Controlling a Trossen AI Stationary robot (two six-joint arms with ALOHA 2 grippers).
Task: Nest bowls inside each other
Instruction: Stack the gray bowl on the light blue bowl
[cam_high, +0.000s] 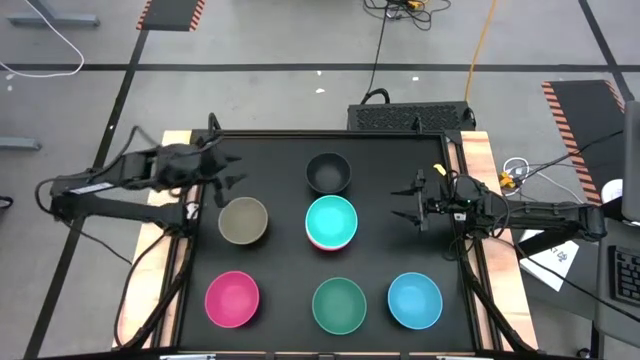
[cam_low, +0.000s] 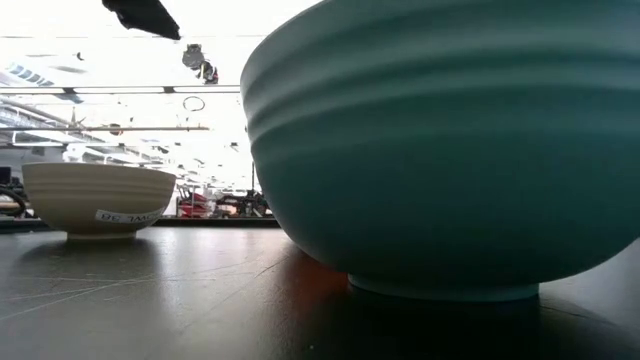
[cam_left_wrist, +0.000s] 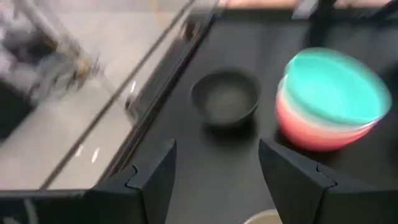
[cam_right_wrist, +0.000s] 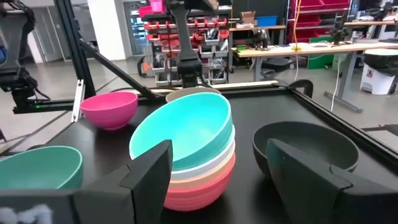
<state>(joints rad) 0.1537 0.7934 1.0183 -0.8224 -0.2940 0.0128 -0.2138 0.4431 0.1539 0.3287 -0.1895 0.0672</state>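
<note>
Black matting covers the table (cam_high: 280, 300), where you will find six bowl positions. At the centre sits a stack: the teal bowl (cam_high: 331, 220) on top, nested over a white bowl (cam_right_wrist: 205, 169), a peach bowl (cam_right_wrist: 208, 179) and a red bowl (cam_right_wrist: 199, 194) at the bottom. The black bowl (cam_high: 328, 172) stands just behind the stack, apart from it. The olive-tan bowl (cam_high: 243, 220) stands to the stack's left. Along the near edge you see the magenta bowl (cam_high: 232, 298), the green bowl (cam_high: 339, 305) and the blue bowl (cam_high: 414, 300), each standing alone.

Note the left gripper (cam_high: 228, 172): it hangs above the table, just behind the olive-tan bowl, with its fingers spread and holding nothing. Its wrist view faces the black bowl and the stack.

Note the right gripper (cam_high: 405, 202): it sits to the right of the stack, apart from it, fingers spread and empty. The teal bowl lies directly ahead of it, the black bowl ahead and to one side.
</note>
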